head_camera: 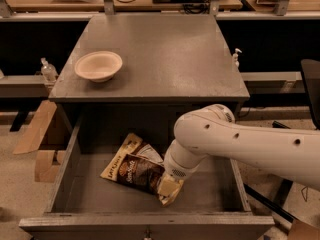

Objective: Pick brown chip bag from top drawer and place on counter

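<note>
The brown chip bag (132,168) is seen lying flat on the floor of the open top drawer (64,176), its printed face turned upward. It is placed left of the drawer's middle and nearer the front lip than the back wall. The bag's long axis is set diagonally: one end points toward the back-left corner of the drawer, the other toward the front right. The white script on the dark panel is tilted across that diagonal. The white arm (240,144) is brought in from the right edge of the view and bent downward into the drawer. The hand (169,188) is positioned low inside the drawer, at the bag's front-right end, and that end is overlapped by it. How far the hand is open cannot be told, nor whether the bag is held by it. The grey surface (165,54) is located directly behind and above the drawer. A pale beige bowl (98,65) is set upright near its left edge, well apart from the bag. A small clear bottle (48,70) is visible beyond the surface's left side. A flat piece of cardboard (35,129) is seen leaning on the floor to the left of the drawer.
</note>
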You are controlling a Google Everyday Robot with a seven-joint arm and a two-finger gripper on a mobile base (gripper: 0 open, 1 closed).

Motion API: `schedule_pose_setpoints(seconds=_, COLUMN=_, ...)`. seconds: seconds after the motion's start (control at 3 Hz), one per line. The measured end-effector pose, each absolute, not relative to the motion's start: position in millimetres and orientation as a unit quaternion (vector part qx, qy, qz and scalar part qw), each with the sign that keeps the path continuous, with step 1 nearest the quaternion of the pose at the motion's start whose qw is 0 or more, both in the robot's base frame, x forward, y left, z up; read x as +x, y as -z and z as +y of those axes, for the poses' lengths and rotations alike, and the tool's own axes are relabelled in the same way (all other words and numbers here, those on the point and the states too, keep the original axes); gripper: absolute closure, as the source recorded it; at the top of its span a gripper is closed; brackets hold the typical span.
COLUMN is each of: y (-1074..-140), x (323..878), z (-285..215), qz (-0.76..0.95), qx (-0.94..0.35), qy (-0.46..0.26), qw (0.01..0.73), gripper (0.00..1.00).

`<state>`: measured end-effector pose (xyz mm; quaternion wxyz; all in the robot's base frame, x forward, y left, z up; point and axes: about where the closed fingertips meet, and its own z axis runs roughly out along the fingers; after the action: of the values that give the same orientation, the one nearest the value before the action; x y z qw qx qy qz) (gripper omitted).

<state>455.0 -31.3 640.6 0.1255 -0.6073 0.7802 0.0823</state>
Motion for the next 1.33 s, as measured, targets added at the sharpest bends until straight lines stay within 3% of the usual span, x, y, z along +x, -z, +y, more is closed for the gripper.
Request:
schedule_pose_setpoints(seconds=0.67, y=-627.8, x=444.6, z=-11.8, qz=0.766, qx=-0.623, qy=-0.103, qw=0.12, gripper=0.96)
schedule_pose_setpoints(seconds=1.33, y=-635.7, x=444.6, z=-10.0, qz=0.757, qx=-0.63, qy=-0.111, qw=0.131, gripper=1.0)
